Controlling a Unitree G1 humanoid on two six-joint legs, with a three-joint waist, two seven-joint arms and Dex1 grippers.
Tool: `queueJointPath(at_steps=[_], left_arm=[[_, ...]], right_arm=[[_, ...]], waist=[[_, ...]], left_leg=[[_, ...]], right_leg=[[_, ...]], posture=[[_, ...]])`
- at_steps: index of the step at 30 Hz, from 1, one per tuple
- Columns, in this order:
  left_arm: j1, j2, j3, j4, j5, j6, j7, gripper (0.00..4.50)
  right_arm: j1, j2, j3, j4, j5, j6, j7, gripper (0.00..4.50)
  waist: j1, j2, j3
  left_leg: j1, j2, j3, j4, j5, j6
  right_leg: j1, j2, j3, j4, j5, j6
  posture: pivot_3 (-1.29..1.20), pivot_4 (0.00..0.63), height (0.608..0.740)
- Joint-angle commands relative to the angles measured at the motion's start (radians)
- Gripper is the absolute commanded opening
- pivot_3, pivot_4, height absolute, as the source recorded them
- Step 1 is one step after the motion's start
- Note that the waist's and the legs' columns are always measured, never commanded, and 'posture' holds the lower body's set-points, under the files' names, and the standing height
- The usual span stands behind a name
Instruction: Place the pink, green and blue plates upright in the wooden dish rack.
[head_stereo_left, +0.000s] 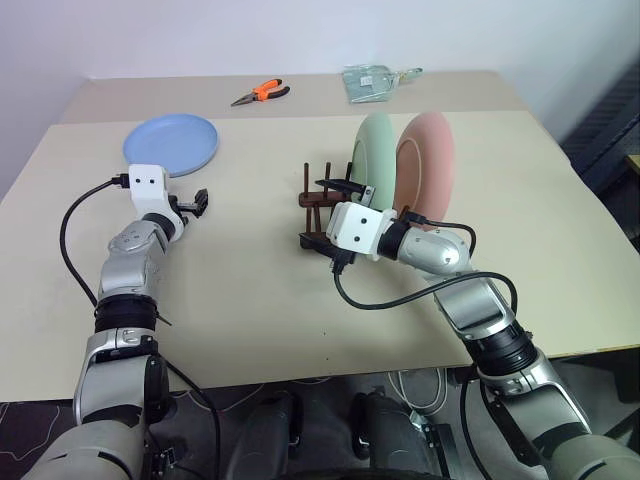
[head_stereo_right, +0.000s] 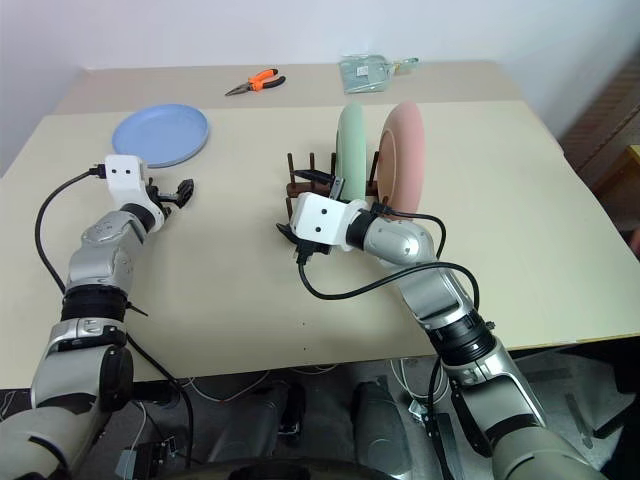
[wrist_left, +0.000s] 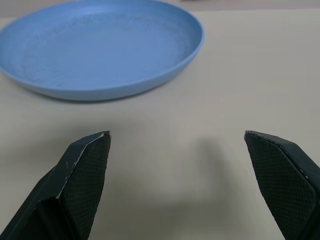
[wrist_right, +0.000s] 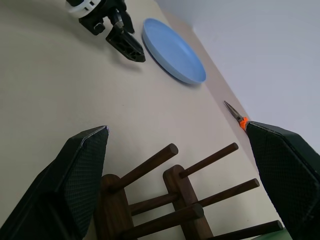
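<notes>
Blue plate (head_stereo_left: 171, 143), flat near the desk (head_stereo_left: 250, 300) far-left corner, looks light, stiff, slick plastic; my left jaws (head_stereo_left: 199, 201), wide and empty like the right jaws (head_stereo_right: 300, 243), should pinch its near rim.

So the blue plate (head_stereo_left: 171, 143) is lying flat on the beige worktop (head_stereo_left: 250, 290), far left side. The left gripper (head_stereo_left: 198, 202) sits just near its edge, not touching it. The green plate (head_stereo_left: 374, 150) and pink plate (head_stereo_left: 428, 168) are both standing upright in the wooden dish rack (head_stereo_left: 318, 205), pink one on the right. The right gripper (head_stereo_left: 338, 215) hovers at the rack's near end. Orange pliers (head_stereo_left: 262, 93) sit way at the back.
</notes>
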Motion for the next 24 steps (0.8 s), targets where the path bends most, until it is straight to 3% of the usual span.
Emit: queueJointPath(at_steps=[1,24], left_arm=[[-0.031,0.014,0.0,-0.011,0.007,-0.028,-0.005,4.38],[-0.029,0.008,0.0,-0.025,0.012,-0.029,-0.006,4.38]], right_arm=[[-0.03,0.007,-0.022,-0.012,0.001,-0.02,-0.013,4.5],[-0.036,0.009,-0.021,-0.001,0.002,-0.035,-0.013,4.5]], waist=[[0.0,0.0,0.0],[0.0,0.0,0.0]], left_leg=[[0.0,0.0,0.0,0.0,0.0,0.0],[0.0,0.0,0.0,0.0,0.0,0.0]], right_leg=[[0.0,0.0,0.0,0.0,0.0,0.0],[0.0,0.0,0.0,0.0,0.0,0.0]], posture=[[0.0,0.15,0.74],[0.0,0.15,0.74]])
